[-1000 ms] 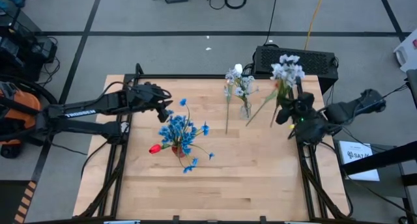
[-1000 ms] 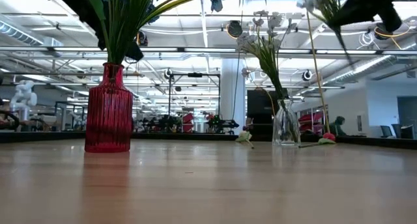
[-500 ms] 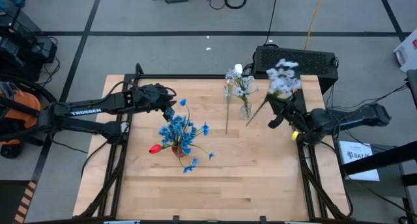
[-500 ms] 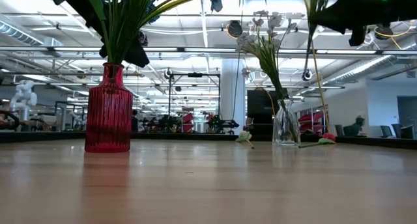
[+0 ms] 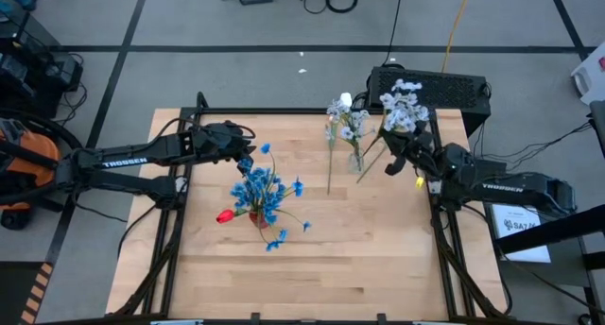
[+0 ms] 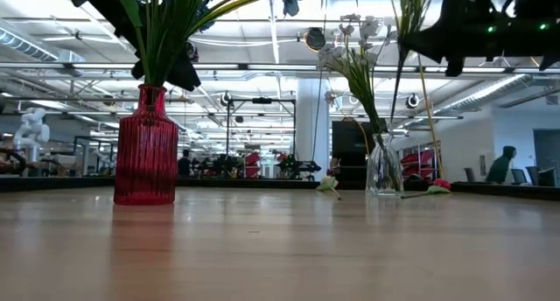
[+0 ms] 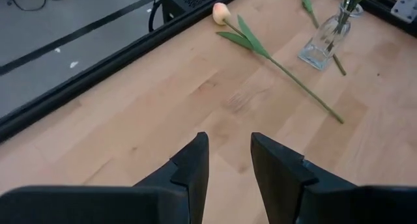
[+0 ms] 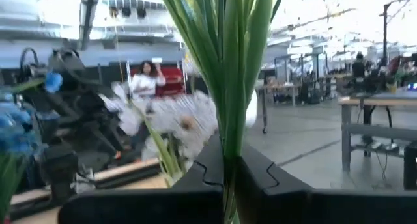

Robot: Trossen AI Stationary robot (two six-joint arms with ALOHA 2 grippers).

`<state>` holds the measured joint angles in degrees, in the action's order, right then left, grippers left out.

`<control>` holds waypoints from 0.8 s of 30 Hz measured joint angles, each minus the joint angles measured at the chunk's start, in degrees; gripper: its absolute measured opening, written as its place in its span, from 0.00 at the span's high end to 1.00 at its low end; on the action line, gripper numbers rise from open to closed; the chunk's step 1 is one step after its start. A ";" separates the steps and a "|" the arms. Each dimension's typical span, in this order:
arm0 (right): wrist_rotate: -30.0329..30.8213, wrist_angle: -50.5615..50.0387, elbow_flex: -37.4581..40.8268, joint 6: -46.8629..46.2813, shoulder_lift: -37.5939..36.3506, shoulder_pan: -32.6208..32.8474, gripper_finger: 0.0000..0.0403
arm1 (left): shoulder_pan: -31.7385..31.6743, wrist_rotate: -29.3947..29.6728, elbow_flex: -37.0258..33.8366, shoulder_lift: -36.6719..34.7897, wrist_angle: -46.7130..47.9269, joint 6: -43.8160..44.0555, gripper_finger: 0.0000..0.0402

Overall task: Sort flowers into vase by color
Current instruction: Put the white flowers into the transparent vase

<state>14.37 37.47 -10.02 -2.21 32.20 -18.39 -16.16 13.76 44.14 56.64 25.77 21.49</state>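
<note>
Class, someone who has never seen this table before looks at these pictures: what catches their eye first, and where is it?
First, the red vase left of the table's middle, packed with bright blue flowers, one red tulip leaning out. Next, the right gripper near the back right, shut on a pale spray held beside the glass vase. The left gripper hangs open and empty over the back left, facing a cream tulip lying on the wood.

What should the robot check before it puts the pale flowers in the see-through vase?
1. Right pincer shut on the pale spray stems: ok.
2. Spray lifted off the table: ok.
3. Glass vase standing upright: ok.
4. Stem ends lined up over the vase mouth: cannot tell.
5. Left pincer open, holding nothing, away from the glass vase: ok.
6. Cream tulip lying on the table, not yet sorted: not ok.
</note>
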 joint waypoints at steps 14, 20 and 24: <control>-9.05 4.42 -0.07 -1.54 10.93 -6.78 1.00 | 0.00 0.00 0.00 0.00 0.25 2.24 0.70; -10.02 11.87 -0.09 -1.30 11.30 -6.77 1.00 | 0.00 0.00 0.00 0.00 0.25 2.24 0.70; -8.42 9.51 -0.09 -0.48 11.36 -6.78 1.00 | 0.00 0.00 0.00 0.00 0.25 2.22 0.70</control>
<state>5.95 46.98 -10.11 -2.69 43.55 -25.17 -16.16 13.76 44.14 56.64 26.02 23.71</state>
